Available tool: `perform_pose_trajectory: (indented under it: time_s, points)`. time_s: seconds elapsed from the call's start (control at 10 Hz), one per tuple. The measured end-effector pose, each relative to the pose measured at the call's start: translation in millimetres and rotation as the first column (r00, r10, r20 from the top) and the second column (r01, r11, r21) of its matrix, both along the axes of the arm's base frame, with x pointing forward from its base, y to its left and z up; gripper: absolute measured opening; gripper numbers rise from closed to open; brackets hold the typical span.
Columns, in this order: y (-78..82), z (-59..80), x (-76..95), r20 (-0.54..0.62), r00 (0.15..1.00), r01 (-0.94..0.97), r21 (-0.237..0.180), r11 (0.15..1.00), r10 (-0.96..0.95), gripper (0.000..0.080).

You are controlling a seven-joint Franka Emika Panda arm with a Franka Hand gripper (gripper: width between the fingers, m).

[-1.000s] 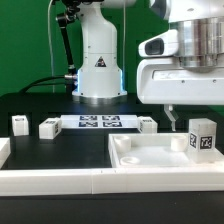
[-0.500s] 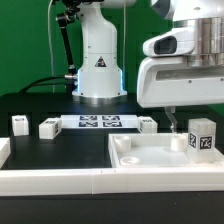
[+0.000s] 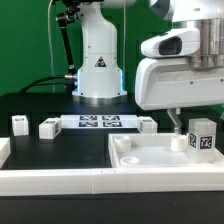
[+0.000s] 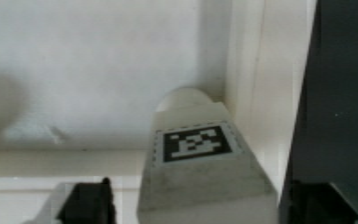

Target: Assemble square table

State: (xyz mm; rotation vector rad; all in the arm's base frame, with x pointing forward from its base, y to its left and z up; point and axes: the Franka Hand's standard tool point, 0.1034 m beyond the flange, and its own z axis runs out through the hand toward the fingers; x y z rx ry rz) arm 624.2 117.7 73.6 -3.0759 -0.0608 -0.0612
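The square tabletop, a white slab with a raised rim, lies flat in front of the marker board, toward the exterior view's right. The standing leg, a white tagged block, is upright at the slab's near right corner, beyond the board's right end. The near leg lies just beside that end. The outer leg and the inner leg lie off the board's left end.

One tabletop, four legs, one marker board.
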Motion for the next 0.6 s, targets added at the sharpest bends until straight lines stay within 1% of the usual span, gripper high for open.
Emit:
perform_pose_trajectory:
  time_s: [0.1, 0.2, 0.3, 0.4, 0.6]
  points:
    - [0.0, 0.0, 0.0, 0.000, 1.000, 0.004, 0.000, 1.000, -0.004, 0.0389]
    - [0.0, 0.0, 0.0, -0.002, 1.000, 0.025, 0.001, 1.000, -0.025, 0.0290]
    - [-0.1, 0.0, 0.0, -0.002, 1.000, 0.025, 0.001, 1.000, -0.025, 0.0290]
    - [0.1, 0.0, 0.0, -0.007, 0.995, 0.100, 0.006, 0.995, -0.100, 0.0290]
    - [-1.2, 0.2, 0.9, -0.029, 0.934, 0.356, 0.031, 0.934, -0.355, 0.0290]
